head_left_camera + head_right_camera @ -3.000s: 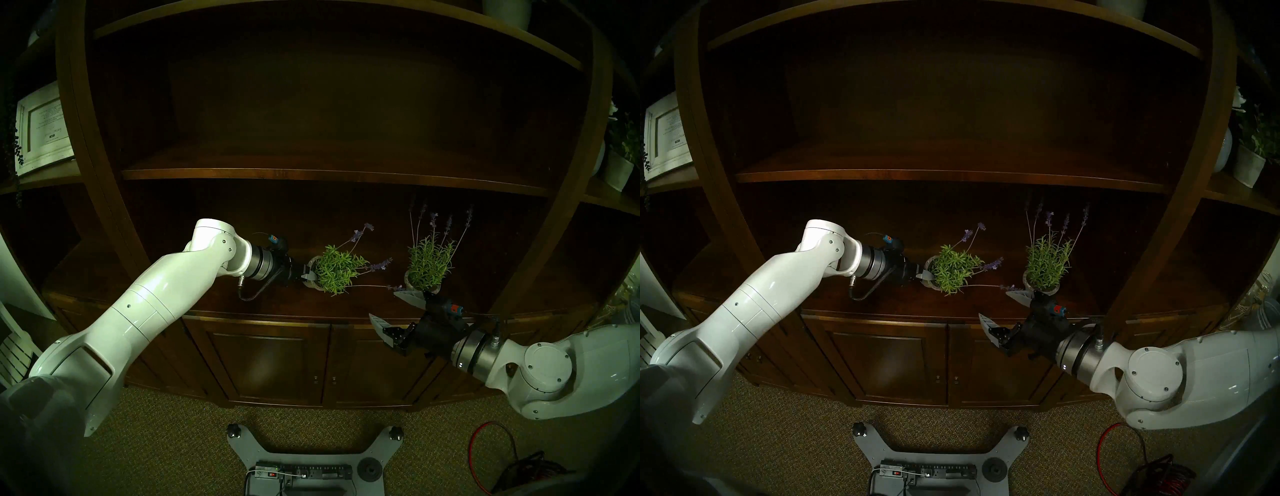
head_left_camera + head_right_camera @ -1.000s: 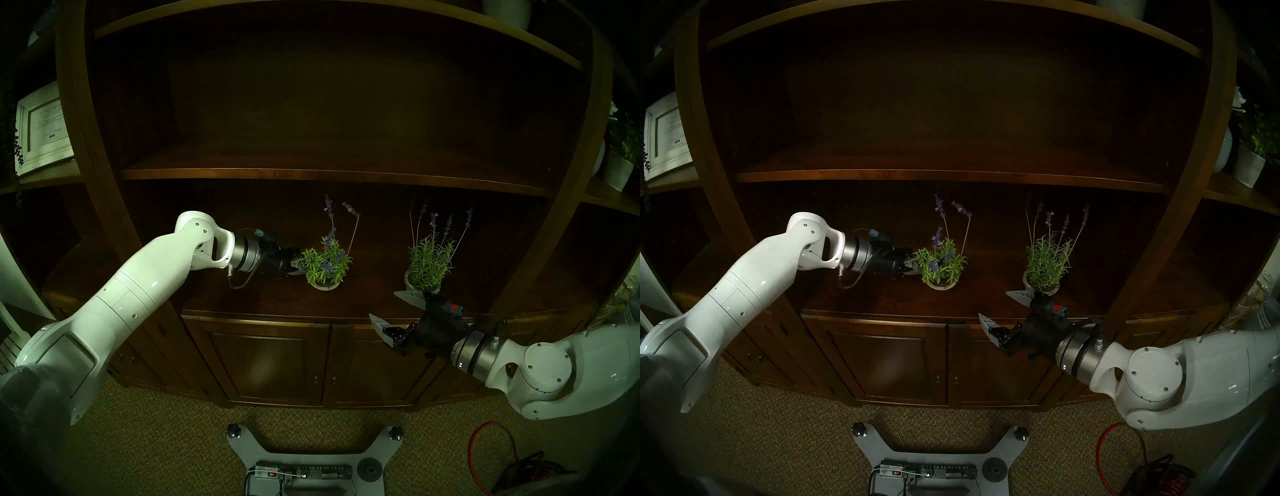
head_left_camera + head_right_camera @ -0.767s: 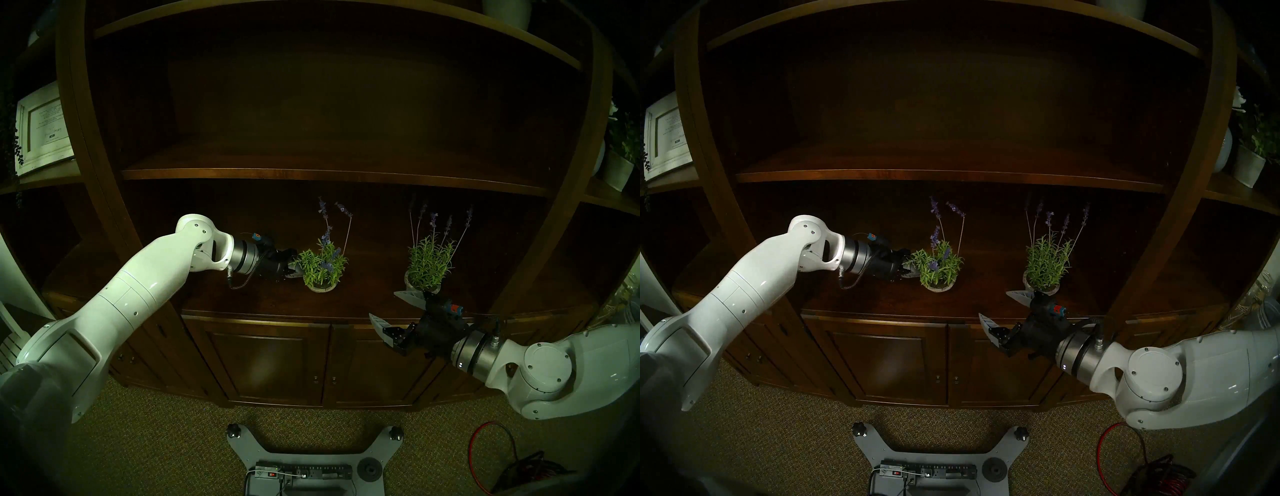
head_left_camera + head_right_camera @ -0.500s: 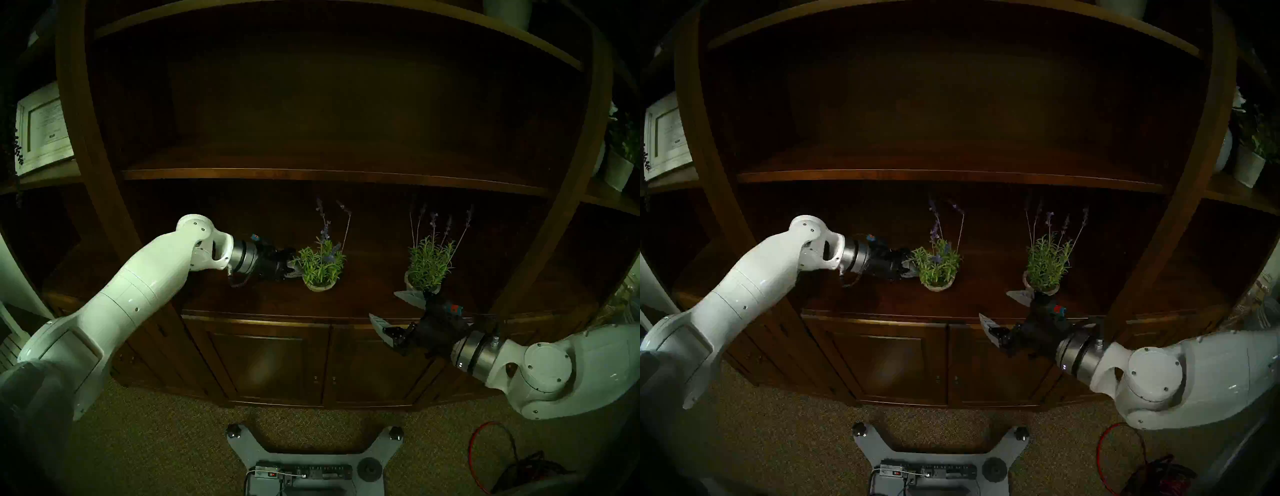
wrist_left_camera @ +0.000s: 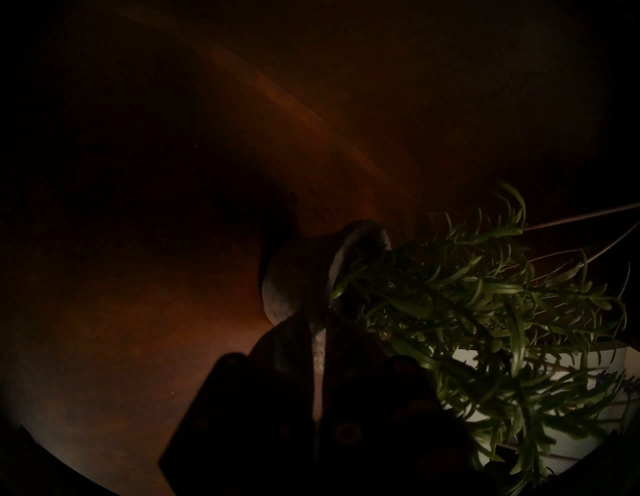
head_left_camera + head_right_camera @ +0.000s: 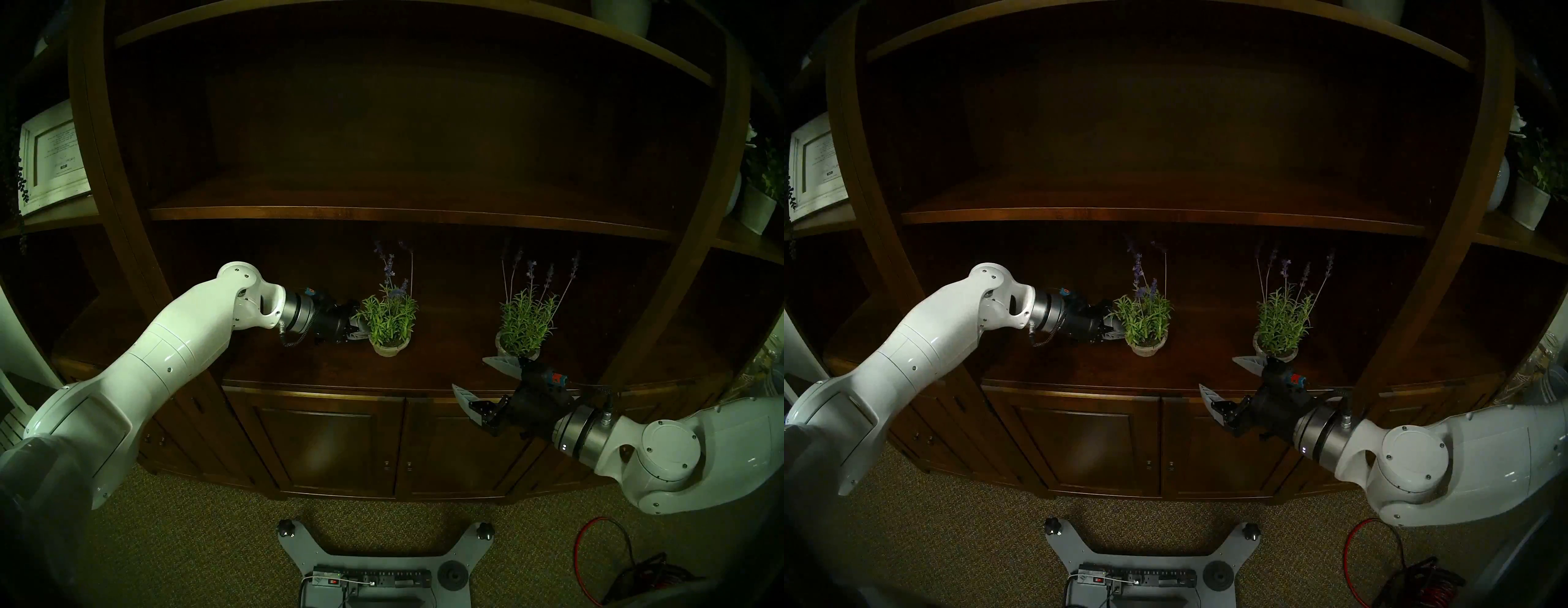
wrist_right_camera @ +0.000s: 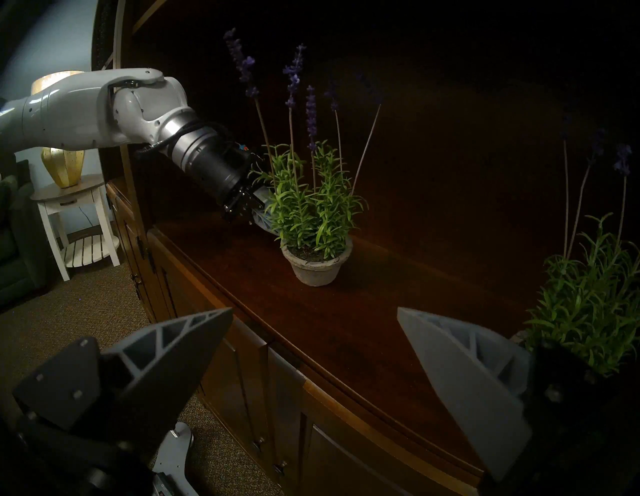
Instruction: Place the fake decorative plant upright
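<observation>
Nowhere is any writing legible. Left end effector (image 6: 359, 332) pinches the rim of the upright plant (image 6: 391, 322) on the counter (image 6: 445, 373); right end effector (image 6: 477, 378) gapes empty.

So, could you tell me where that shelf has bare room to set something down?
Bare wood lies between the left plant and the right plant, and along the shelf front. Crowded: left of the left plant, where the shut left gripper pinches its pot rim.
</observation>
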Controlling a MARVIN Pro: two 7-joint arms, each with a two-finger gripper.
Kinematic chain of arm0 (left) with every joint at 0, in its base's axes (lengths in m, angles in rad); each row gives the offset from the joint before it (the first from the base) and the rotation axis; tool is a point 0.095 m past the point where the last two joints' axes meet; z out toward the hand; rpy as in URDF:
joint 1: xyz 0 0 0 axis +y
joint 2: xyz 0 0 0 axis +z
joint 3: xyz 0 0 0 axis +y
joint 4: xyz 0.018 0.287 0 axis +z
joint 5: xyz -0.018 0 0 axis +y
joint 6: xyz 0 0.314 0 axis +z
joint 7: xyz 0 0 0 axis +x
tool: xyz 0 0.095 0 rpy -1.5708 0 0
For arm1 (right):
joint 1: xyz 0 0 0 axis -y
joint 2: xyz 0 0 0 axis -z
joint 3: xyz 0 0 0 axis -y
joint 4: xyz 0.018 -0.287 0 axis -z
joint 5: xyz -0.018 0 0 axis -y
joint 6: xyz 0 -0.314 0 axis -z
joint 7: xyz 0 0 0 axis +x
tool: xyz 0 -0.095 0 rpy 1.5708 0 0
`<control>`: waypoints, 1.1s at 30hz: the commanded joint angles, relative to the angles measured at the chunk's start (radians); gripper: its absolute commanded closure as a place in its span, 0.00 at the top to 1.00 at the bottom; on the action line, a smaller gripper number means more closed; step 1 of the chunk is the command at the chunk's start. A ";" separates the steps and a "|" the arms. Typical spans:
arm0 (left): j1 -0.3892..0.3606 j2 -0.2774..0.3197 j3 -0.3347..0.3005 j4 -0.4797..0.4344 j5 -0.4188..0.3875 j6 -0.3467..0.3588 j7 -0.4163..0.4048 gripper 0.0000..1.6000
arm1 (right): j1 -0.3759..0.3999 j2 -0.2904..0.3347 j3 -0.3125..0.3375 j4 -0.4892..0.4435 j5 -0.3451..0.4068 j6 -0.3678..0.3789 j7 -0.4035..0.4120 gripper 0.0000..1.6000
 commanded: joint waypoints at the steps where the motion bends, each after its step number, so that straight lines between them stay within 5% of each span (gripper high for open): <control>1: -0.069 0.002 0.003 -0.011 -0.053 -0.001 0.003 0.00 | 0.012 0.003 0.017 -0.004 -0.001 -0.016 0.002 1.00; 2: -0.071 0.005 0.009 -0.016 -0.059 -0.001 0.008 0.00 | 0.012 0.002 0.017 -0.004 -0.001 -0.017 0.002 1.00; 7: -0.074 0.010 0.018 -0.025 -0.070 -0.001 0.016 0.35 | 0.012 0.002 0.017 -0.004 -0.001 -0.017 0.002 1.00; 9: -0.076 0.012 0.022 -0.027 -0.073 -0.001 0.019 0.40 | 0.012 0.002 0.017 -0.004 -0.001 -0.017 0.002 1.00; 24: -0.087 0.030 0.050 -0.036 -0.095 -0.001 0.038 0.40 | 0.012 0.002 0.018 -0.003 -0.001 -0.018 0.002 1.00; 30: -0.089 0.036 0.062 -0.042 -0.094 -0.001 0.037 0.48 | 0.012 0.002 0.018 -0.003 -0.001 -0.018 0.002 1.00; 33: -0.090 0.038 0.067 -0.042 -0.095 -0.001 0.038 0.65 | 0.011 0.002 0.018 -0.003 -0.001 -0.018 0.002 1.00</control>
